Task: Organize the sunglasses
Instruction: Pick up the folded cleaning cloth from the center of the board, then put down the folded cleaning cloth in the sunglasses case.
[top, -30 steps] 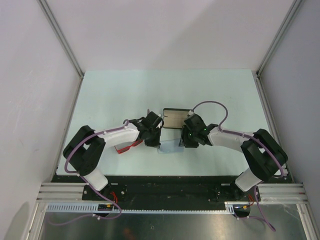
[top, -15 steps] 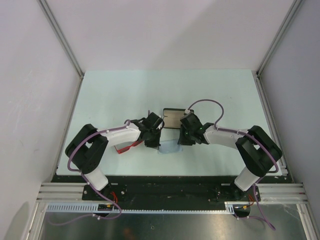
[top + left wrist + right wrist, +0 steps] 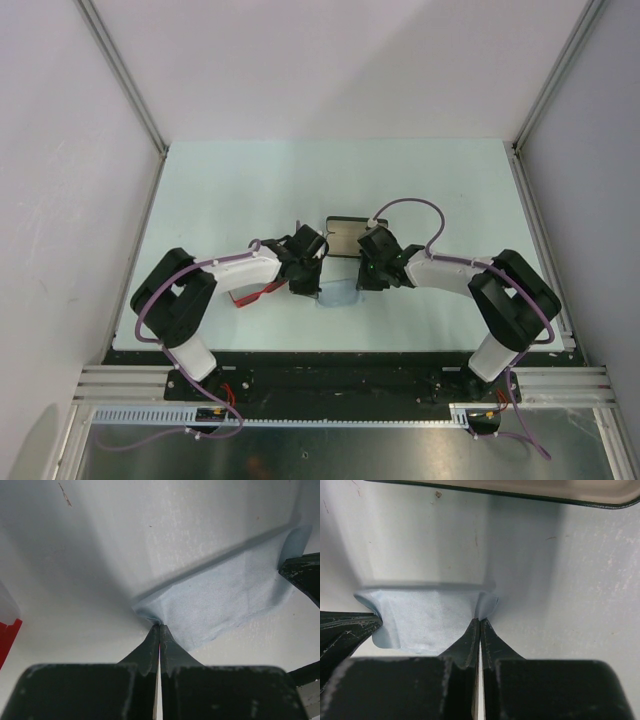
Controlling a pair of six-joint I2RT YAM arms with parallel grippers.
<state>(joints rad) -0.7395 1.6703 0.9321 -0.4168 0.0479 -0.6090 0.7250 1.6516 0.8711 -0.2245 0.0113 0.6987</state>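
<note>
Right gripper (image 3: pixel 479 625) has just clamped onto right corner of cloth (image 3: pixel 427 616) | left gripper (image 3: pixel 159 630) clenched on its left corner | two-arm cloth lift looks ready; sunglasses (image 3: pixel 254 293) wait, left.

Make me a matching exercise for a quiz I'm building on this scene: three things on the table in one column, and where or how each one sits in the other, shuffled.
Things
1. sunglasses
2. cloth
3. case

States
A. pinched at its edges by the left gripper and the right gripper, both shut
B. red, lying beside the left forearm, gripped by nothing
C. at the far side of the pale blue square, pale inside showing

Pairs: 1-B, 2-A, 3-C
</note>
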